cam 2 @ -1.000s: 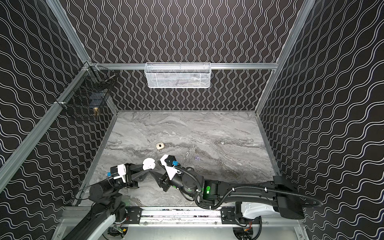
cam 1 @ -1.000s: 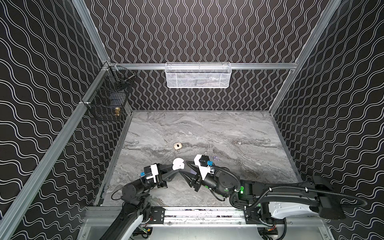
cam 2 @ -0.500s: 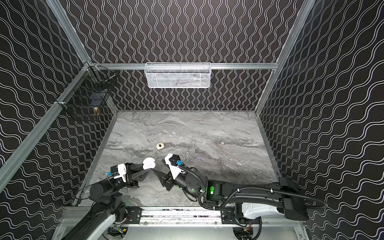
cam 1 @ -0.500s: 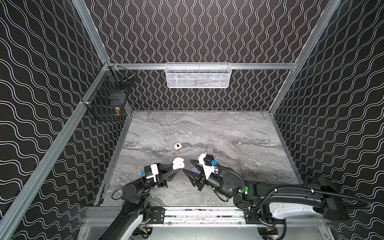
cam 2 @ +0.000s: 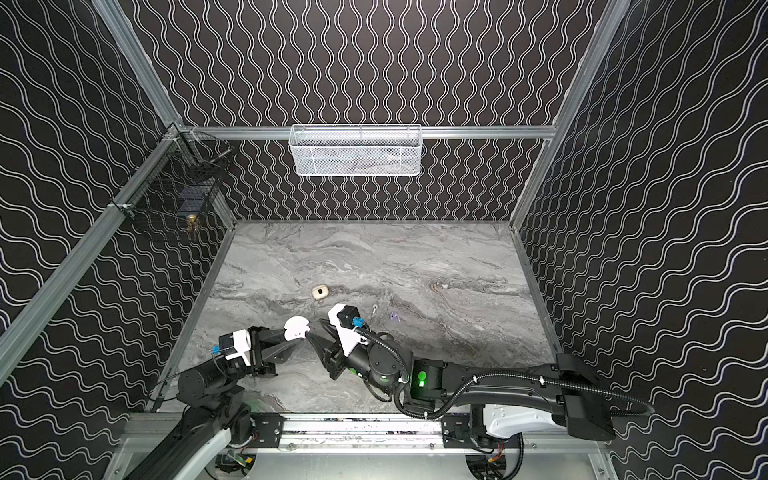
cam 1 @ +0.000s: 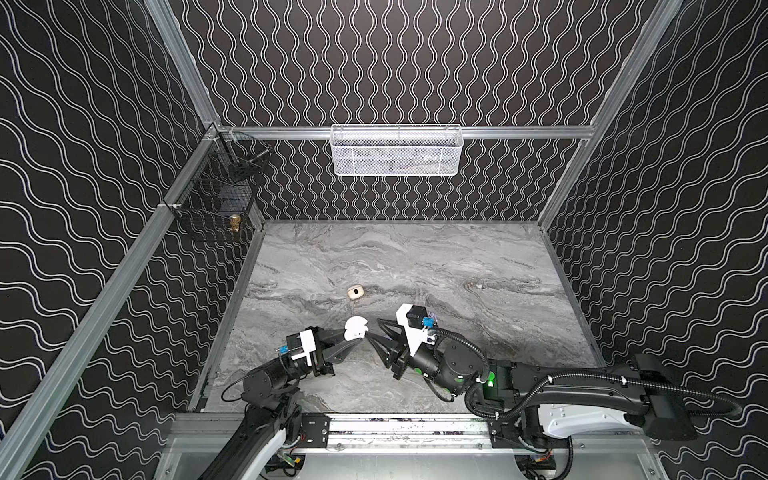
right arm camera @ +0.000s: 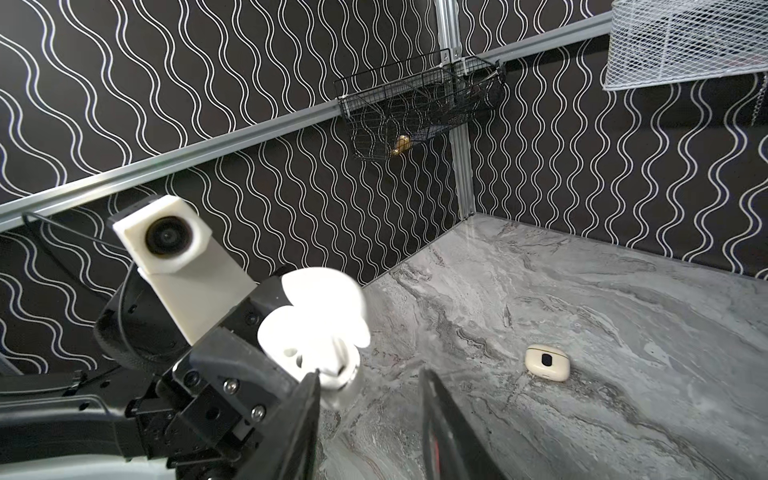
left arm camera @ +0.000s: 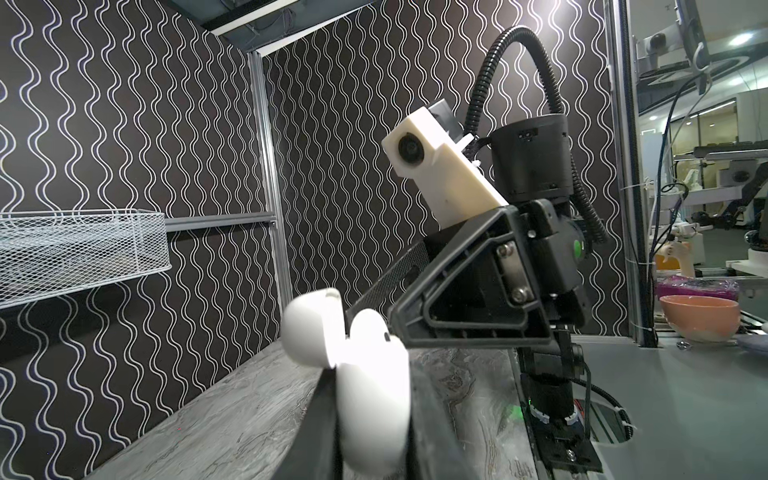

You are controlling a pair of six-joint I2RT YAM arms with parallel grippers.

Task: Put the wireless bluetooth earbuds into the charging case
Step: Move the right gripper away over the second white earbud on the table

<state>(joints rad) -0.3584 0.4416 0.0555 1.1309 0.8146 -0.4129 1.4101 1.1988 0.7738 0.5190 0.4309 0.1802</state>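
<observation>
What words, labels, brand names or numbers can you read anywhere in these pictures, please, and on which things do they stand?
No text can be read anywhere.
On the white case: plain, no print showing.
On the cream case: one dark oval mark, no letters.
On the camera housing: no label visible.
In the room beyond the frame: any signs are too blurred to read.

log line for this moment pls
left tool: shut on open white case | right tool: open, beside case mouth | earbud: at case mouth
</observation>
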